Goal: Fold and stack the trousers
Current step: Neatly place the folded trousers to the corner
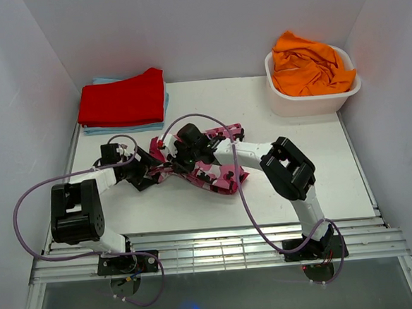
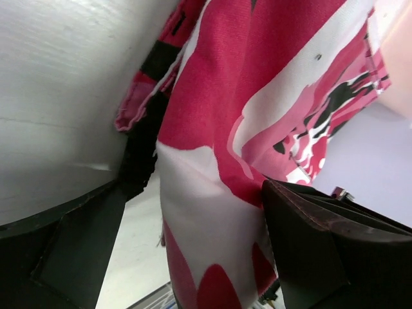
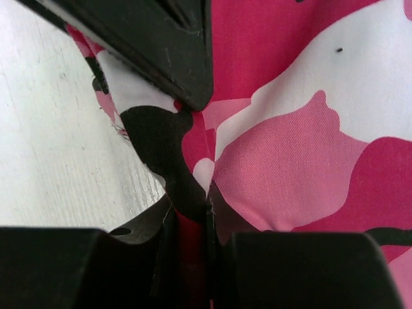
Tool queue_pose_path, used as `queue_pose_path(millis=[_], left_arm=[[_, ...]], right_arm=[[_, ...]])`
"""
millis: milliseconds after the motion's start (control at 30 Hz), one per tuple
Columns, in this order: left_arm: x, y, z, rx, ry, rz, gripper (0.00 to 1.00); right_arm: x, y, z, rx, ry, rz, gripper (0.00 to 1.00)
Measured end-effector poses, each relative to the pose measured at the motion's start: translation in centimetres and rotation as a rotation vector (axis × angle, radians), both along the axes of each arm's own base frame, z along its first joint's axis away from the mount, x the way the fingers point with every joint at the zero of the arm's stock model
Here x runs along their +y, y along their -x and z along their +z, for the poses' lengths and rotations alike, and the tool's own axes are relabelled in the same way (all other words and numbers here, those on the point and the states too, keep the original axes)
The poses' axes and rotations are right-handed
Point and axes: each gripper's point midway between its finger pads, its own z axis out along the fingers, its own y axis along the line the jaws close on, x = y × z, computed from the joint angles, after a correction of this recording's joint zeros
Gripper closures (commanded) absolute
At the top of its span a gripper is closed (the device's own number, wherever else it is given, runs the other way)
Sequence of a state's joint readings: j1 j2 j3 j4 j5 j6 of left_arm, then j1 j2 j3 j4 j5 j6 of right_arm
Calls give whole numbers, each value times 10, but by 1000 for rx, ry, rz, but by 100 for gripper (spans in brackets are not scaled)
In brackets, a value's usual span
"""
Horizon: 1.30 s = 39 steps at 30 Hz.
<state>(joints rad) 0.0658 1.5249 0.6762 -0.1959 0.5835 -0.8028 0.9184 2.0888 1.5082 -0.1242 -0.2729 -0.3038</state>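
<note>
The trousers (image 1: 218,176), in pink, magenta, white and black camouflage, lie bunched in the middle of the table, partly hidden under both arms. My right gripper (image 1: 184,150) is at their left part. In the right wrist view it (image 3: 207,212) is shut on a fold of the trousers (image 3: 302,148). My left gripper (image 1: 149,169) is just left of it, at the cloth's left edge. The left wrist view shows this gripper (image 2: 209,251) open wide, a lifted flap of the trousers (image 2: 257,96) hanging between its fingers (image 2: 335,251) without being pinched.
A folded red garment (image 1: 123,100) lies on a light blue cloth (image 1: 112,128) at the back left. A white tub (image 1: 314,99) at the back right holds an orange garment (image 1: 309,66). White walls close in three sides, and a metal rail (image 1: 213,249) runs along the front.
</note>
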Motion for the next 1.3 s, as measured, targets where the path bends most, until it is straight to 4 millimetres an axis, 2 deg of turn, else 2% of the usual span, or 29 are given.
queue_pose_path(millis=[167,367,500,533,600,633,667,700,767,833,967,1033,1067,1133,1200,1300], left_arm=[[-10,-5,0,14,93,18,4],[-17,-10,0,4,162,32,33],[-21,-9,0,-1,199,34,55],[-22,-8,0,-4,203,32,63],[-23,-8,1,-10,209,30,74],[-23,-8,1,-12,210,29,83],[-23,-8,1,-16,208,27,95],[-22,-7,1,-25,200,24,100],[-20,-7,2,-47,178,20,100],[-18,-7,3,-66,149,16,100],[-14,-6,4,-96,108,3,100],[-13,-2,1,-96,96,3,100],[-13,0,-2,-91,92,5,100],[-13,5,-7,-76,88,8,100],[-12,9,-11,-66,85,11,100],[-12,9,-12,-66,80,14,100]], right_arm=[[4,-1,6,98,-59,-77,92],[8,2,10,160,-97,-96,92],[6,9,3,180,-104,-77,90],[6,10,2,183,-102,-72,78],[4,12,0,188,-96,-63,66],[2,13,1,196,-95,-63,57],[-1,13,2,206,-95,-64,40],[-6,16,5,226,-97,-65,35],[-26,23,18,263,-103,-72,29],[-57,23,42,307,-133,-113,26],[-141,-4,100,341,-275,-297,24],[-185,-12,109,367,-326,-420,17],[-201,-10,105,396,-350,-473,9],[-223,9,80,499,-361,-564,2],[-239,36,41,650,-356,-658,5],[-256,77,-6,900,-334,-819,5]])
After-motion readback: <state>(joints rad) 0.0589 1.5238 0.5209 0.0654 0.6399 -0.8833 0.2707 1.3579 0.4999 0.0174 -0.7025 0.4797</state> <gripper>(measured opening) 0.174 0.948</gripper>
